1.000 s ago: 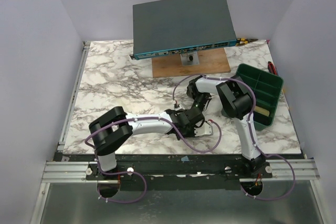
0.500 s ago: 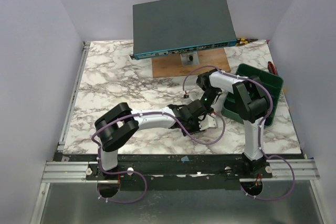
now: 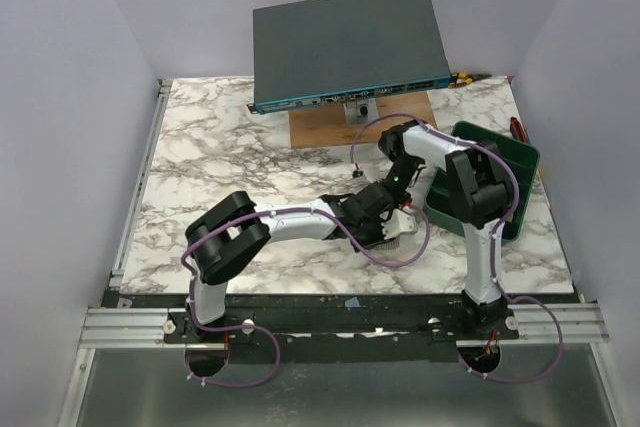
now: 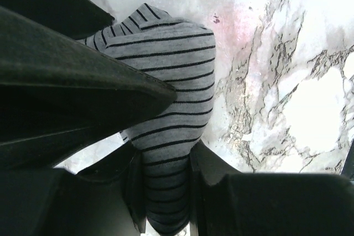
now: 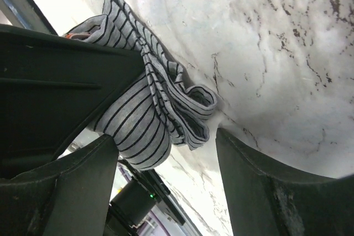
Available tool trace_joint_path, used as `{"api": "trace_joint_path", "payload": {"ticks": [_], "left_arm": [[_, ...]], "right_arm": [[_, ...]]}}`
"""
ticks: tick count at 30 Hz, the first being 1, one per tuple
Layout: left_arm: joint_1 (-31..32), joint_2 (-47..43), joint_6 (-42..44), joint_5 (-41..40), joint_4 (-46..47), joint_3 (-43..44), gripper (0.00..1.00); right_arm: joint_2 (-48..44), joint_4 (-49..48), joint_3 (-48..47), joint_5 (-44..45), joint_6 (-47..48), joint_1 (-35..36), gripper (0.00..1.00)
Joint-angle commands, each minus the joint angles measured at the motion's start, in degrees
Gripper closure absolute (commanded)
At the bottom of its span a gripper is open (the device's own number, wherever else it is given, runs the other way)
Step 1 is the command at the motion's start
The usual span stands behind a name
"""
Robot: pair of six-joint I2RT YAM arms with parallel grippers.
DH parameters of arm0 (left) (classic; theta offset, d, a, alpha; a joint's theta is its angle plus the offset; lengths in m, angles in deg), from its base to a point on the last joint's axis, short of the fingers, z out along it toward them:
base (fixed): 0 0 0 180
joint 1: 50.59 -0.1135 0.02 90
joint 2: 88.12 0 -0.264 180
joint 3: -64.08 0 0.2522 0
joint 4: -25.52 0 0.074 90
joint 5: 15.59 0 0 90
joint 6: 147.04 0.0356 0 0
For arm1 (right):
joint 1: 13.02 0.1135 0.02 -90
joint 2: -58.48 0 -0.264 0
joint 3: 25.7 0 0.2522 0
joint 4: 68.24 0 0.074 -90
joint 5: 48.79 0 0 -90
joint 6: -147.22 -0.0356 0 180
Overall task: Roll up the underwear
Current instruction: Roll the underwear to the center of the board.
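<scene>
1. At the centre-right of the marbled tabletop [image 3: 230, 157], we see 2 robot arms meeting over grey underwear [image 4: 166, 81] with thin black stripes. It is bunched into a loose roll and lies on the tabletop.
2. The left tool [image 4: 166, 203] is clamped on 1 end of the underwear. In the left wrist view the striped cloth is pinched in the narrow gap between its 2 fingers, and the rest of the bundle spreads out beyond them onto the tabletop.
3. The right tool [image 5: 166, 139] stands with its 2 fingers wide apart, 1 on each side of the roll's folded end. Loops of fabric lie in the gap and nothing is gripped. We cannot tell whether either finger touches the cloth.
4. In the right wrist view, the dark body of the left tool covers the upper left part of the bundle.
5. From above, the left arm stretches from its base at the near left across towards the centre-right, while the right arm rises from the near right and bends back down to the same spot.
6. A green tray [image 3: 500, 162] with compartments sits just beside the right arm, near the tabletop's right edge.
7. At the far side, a dark grey flat unit [image 3: 350, 42] sits tilted above a wooden board [image 3: 320, 127], well apart from the underwear.
</scene>
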Motion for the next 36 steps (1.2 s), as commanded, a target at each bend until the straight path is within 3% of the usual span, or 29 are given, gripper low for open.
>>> {"api": "trace_joint_path", "payload": {"ticks": [1,16,30,36], "left_arm": [[0.81,5.99,-0.40,3.13,-7.44,-3.17,1.00],[0.83,7.35,-3.18,3.85,-9.63,-1.85,1.00],[0.87,6.78,-4.09,3.74,-11.89,-1.06,1.00],[0.90,7.04,-4.00,4.69,-12.18,-0.71,1.00]], "right_arm": [[4.67,-3.79,-0.80,5.22,10.34,-0.95,0.30],[10.02,0.71,-2.61,7.38,20.85,-2.12,0.29],[12.90,5.63,-15.22,7.21,21.94,-6.00,0.29],[9.59,5.35,-16.09,5.28,22.21,-7.14,0.29]]}}
